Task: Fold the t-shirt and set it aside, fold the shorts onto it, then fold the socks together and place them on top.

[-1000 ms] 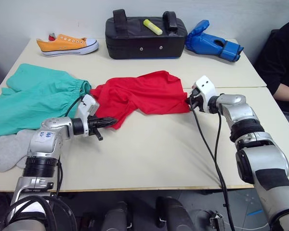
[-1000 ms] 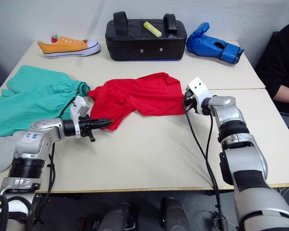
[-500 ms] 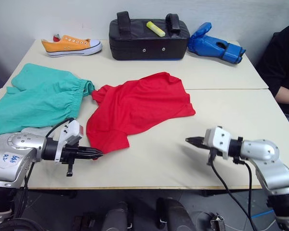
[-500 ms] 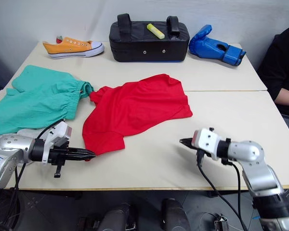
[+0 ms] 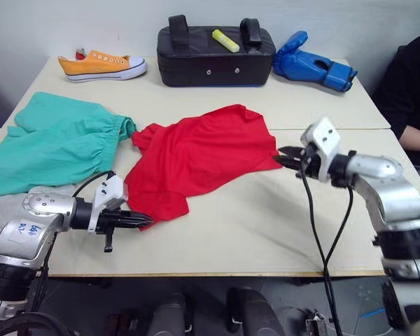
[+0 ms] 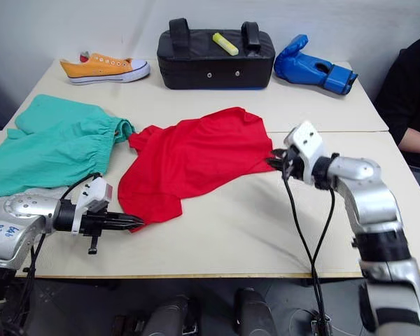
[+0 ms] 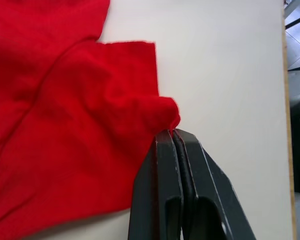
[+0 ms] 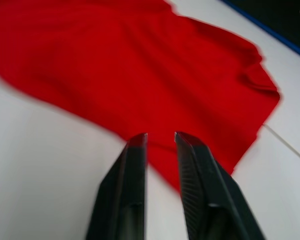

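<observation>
The red t-shirt (image 5: 203, 154) lies spread and rumpled in the middle of the table. My left gripper (image 5: 145, 220) is at its near left corner, and in the left wrist view the fingers (image 7: 162, 165) are shut with a bunch of red hem (image 7: 165, 112) pinched at their tips. My right gripper (image 5: 283, 154) is at the shirt's right edge, low over the table, with a small gap between its fingers (image 8: 135, 150) and nothing in them. The teal shorts (image 5: 56, 143) lie at the left. The grey socks (image 5: 7, 206) lie just in front of the shorts, partly behind my left arm.
An orange sneaker (image 5: 101, 65), a black padded bag (image 5: 213, 52) with a yellow marker (image 5: 222, 40) on top, and a blue boxing glove (image 5: 311, 68) line the table's far side. A person in black (image 5: 413, 91) sits at the right edge.
My right gripper let go of the shirt, dropped toward the table's front, and has come back to the shirt's right edge. My left gripper pulled its corner toward the front and still holds it.
</observation>
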### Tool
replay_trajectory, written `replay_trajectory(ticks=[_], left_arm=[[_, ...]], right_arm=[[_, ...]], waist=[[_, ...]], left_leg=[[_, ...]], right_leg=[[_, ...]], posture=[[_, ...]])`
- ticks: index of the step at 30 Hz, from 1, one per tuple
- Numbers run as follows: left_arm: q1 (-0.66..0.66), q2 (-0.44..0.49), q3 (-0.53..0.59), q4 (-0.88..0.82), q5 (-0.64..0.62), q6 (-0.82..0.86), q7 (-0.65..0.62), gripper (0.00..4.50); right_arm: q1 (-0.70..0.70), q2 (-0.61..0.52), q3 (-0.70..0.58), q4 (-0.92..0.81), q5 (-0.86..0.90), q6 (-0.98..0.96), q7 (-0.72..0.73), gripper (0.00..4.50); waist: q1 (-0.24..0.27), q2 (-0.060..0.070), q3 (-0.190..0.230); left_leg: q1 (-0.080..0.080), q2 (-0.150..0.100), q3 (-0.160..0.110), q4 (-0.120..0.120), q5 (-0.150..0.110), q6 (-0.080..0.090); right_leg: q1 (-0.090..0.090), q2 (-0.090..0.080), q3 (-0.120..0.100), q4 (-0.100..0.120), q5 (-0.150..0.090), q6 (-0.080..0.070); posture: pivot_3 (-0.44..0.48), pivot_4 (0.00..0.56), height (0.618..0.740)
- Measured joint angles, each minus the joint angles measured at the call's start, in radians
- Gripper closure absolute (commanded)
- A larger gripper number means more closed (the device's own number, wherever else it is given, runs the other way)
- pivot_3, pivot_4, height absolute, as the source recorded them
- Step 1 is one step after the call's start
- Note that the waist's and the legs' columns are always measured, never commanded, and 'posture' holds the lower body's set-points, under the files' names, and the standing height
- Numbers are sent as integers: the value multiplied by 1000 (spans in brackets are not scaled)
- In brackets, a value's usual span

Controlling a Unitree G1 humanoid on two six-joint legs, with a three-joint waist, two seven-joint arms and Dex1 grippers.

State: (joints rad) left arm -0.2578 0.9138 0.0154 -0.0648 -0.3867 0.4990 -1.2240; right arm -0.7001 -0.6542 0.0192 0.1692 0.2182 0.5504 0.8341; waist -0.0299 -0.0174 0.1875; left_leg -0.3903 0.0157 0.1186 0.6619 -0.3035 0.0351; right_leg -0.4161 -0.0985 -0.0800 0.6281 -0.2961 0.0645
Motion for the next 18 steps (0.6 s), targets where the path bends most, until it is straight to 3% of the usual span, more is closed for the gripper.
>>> replay_trajectory(ticks=[7,15,18], left_arm=[[25,-8,8,-8,-1,-7,26,4500],[49,-9,15,-45,-5,-7,43,4500],[58,-8,18,-46,-5,-6,49,4500]], right_arm=[[-240,98,39,508,-76,5,-51,2488],[-312,156,46,709,-129,-107,-59,2488],[-323,168,45,741,-129,-133,-61,3411]], waist=[[-4,0,0],[-8,0,0],[-9,0,0]], left_leg=[[-2,0,3,0,1,2],[-1,0,3,0,2,2],[-1,0,3,0,2,2]], right_leg=[[-1,1,0,1,0,1],[-1,1,0,4,0,1],[-1,1,0,4,0,1]], posture=[[0,150,740],[0,150,740],[0,150,740]])
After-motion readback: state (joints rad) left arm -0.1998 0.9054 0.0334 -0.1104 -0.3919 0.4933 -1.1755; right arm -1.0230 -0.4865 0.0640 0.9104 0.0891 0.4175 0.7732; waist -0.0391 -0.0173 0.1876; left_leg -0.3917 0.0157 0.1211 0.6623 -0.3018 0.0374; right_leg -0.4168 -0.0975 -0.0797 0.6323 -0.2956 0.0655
